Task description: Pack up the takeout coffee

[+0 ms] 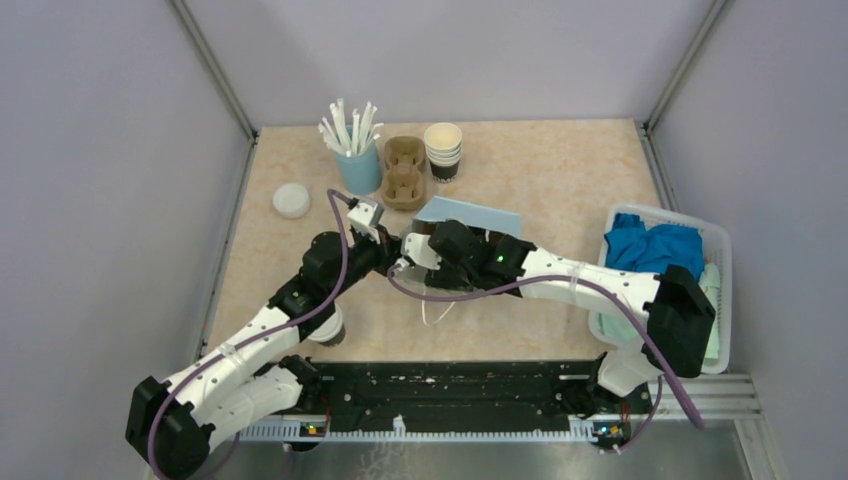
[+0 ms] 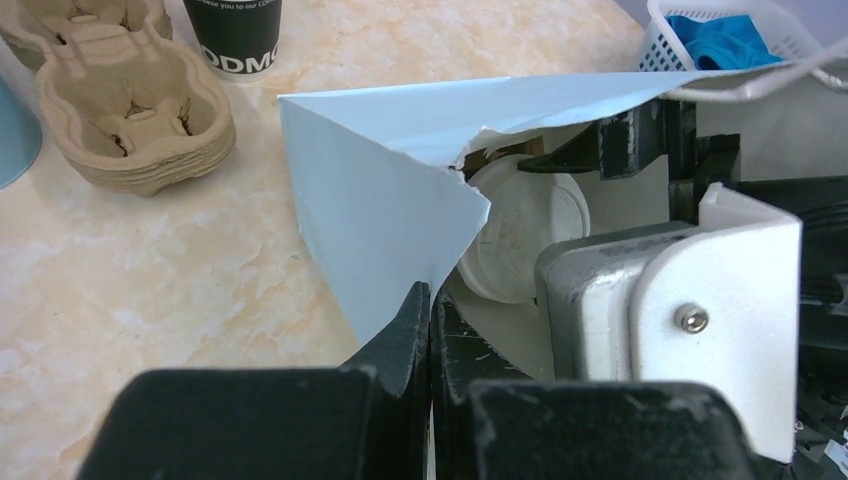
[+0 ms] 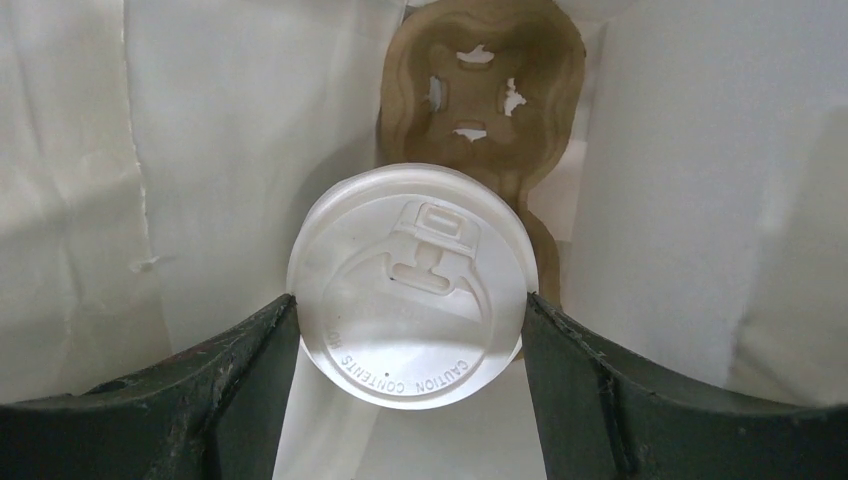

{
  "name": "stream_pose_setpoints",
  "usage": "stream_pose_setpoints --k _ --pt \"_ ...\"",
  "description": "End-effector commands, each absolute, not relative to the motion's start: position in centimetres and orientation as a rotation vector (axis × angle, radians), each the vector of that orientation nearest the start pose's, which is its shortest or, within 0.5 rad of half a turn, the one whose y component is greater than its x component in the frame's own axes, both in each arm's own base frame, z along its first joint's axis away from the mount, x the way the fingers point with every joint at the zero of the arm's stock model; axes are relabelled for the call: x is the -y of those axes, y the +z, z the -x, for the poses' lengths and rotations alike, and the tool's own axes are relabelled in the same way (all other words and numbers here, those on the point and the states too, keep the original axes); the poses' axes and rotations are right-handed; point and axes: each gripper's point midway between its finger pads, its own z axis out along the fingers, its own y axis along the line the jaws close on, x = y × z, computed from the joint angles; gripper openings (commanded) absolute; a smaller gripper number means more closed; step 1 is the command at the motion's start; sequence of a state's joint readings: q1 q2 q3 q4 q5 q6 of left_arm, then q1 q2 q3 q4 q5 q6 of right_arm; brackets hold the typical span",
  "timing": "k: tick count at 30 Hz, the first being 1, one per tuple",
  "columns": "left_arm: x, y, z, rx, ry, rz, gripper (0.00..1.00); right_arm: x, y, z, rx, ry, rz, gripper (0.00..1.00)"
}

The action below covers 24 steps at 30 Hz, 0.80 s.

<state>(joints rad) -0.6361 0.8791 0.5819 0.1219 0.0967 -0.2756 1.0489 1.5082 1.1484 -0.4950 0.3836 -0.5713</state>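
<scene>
A light blue paper bag (image 1: 478, 214) stands open at mid-table. My left gripper (image 2: 432, 296) is shut on the bag's torn edge (image 2: 380, 190) and holds it open. Inside the white-lined bag lies a brown pulp carrier (image 3: 480, 70). My right gripper (image 3: 410, 300) reaches into the bag with both fingers pressed against a takeout coffee, of which the round white lid (image 3: 410, 285) shows. The lid (image 2: 525, 230) also shows in the left wrist view through the bag's mouth. A second dark cup (image 1: 328, 330) peeks out from under my left arm.
At the back stand a light blue cup of white straws (image 1: 357, 165), a stack of pulp carriers (image 1: 404, 172) and stacked dark paper cups (image 1: 443, 150). A loose white lid (image 1: 291, 200) lies at the left. A white basket (image 1: 716, 250) with blue cloth sits at the right edge.
</scene>
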Motion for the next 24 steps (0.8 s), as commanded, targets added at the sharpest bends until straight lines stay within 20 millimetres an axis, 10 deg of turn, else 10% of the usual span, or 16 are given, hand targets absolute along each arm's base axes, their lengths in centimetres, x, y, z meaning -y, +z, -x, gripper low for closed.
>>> stream_pose_setpoints --k 1,8,24 --pt "22.8 24.9 -25.8 -1.684 -0.773 -0.382 0.0 -29.1 18.8 -26.2 -1.752 -0.164 1.537 0.4" --pt "22.9 24.3 -26.2 -1.685 -0.746 -0.411 0.0 -28.0 21.2 -26.1 -1.639 -0.202 1.581 0.38" --pt "23.3 24.3 -26.2 -1.678 -0.754 -0.441 0.0 -26.7 18.3 -28.4 -1.667 -0.195 1.608 0.36"
